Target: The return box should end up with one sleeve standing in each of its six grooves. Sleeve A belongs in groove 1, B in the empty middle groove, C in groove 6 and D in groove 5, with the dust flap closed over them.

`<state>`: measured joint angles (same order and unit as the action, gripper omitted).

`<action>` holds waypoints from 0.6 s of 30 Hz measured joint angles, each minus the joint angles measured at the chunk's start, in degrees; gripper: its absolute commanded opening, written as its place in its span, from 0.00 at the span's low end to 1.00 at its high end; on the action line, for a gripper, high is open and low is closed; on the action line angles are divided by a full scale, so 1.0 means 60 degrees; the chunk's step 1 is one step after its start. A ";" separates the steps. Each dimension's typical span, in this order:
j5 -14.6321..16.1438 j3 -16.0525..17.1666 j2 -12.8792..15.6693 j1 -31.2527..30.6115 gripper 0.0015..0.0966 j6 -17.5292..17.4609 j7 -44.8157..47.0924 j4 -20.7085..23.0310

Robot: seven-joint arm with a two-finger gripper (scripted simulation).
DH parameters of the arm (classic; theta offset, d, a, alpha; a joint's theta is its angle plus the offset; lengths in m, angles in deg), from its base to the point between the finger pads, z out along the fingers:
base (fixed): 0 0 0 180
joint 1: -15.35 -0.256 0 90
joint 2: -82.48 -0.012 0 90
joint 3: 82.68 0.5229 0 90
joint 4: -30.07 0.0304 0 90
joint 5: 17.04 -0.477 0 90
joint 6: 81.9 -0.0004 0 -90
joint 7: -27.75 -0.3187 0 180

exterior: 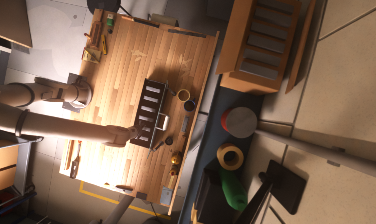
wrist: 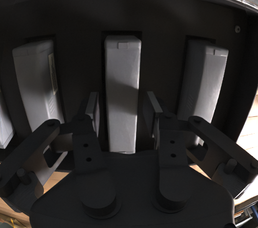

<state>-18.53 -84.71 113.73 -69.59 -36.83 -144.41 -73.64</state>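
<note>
The dark return box sits in the middle of the wooden bench, with white sleeves standing in all six of its grooves. Its dust flap stands open along the box's far side, with a pale handle on it. In the wrist camera one sleeve stands in its groove straight ahead, with a neighbour on the left and another on the right. My gripper hovers over the second groove from the box's near end, its fingers on either side of the middle sleeve. The gripper is open and holds nothing.
A cardboard box with grey slots stands off the bench at the upper right. A yellow tape ring and a dark cup sit beside the flap. Small tools lie along the bench's edges, and a grey-topped red drum stands beyond it.
</note>
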 measured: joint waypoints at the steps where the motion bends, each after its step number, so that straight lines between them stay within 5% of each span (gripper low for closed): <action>1: 0.0000 -0.0001 -0.0010 -0.0001 0.47 0.0018 0.0000 0.0001; 13: 0.0040 -0.0075 -0.1131 -0.0059 0.47 0.1672 -0.0031 0.0590; 18: 0.0042 -0.0078 -0.1196 -0.0063 0.47 0.1801 -0.0033 0.0635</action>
<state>-18.27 -85.18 106.56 -69.97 -26.02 -144.61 -69.83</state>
